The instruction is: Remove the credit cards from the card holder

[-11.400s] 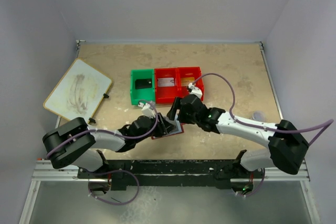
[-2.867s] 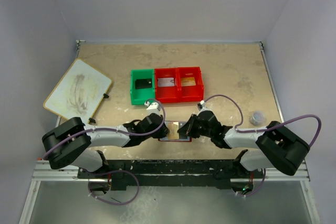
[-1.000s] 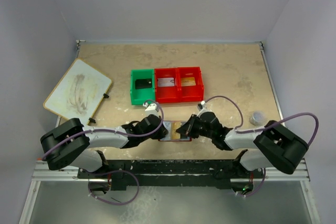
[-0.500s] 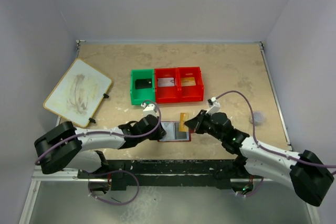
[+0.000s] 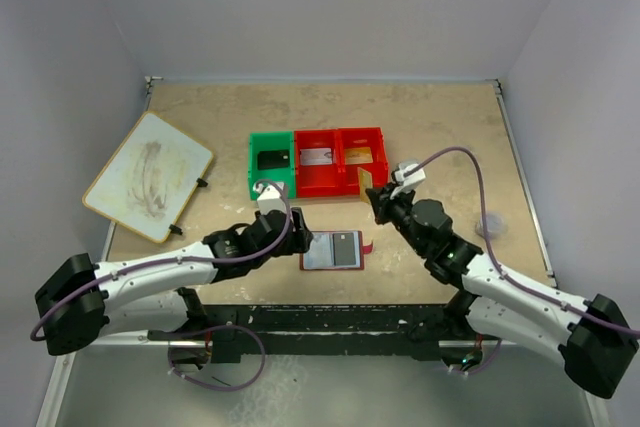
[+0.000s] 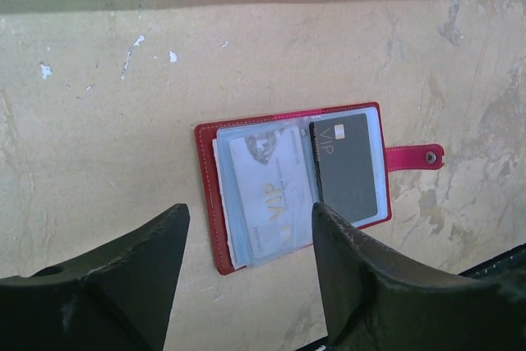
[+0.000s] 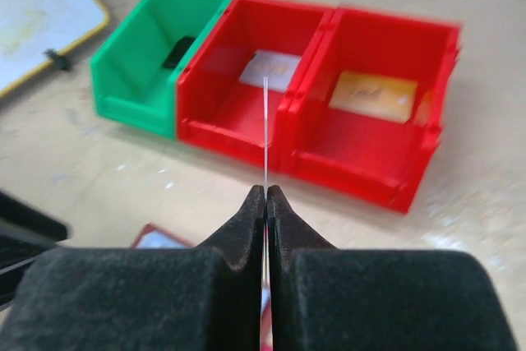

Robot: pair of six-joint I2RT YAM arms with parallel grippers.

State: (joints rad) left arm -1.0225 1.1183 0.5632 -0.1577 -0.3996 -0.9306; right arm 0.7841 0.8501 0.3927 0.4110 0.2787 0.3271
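Observation:
The card holder lies open on the table, maroon with clear sleeves and a red tab. In the left wrist view the card holder still holds a silver-grey card and a black card. My left gripper hovers just left of it, open, gripping nothing. My right gripper is up near the bins, shut on a thin credit card seen edge-on. Its colour is gold-brown.
A green bin and two red bins stand behind the holder. Each has a card inside: black, silver, gold. A white board lies far left, a small grey object at the right.
My right gripper pulled a gold-brown card out of the holder and carried it up toward the red bins. My left gripper opened, let go of the holder and drew back left.

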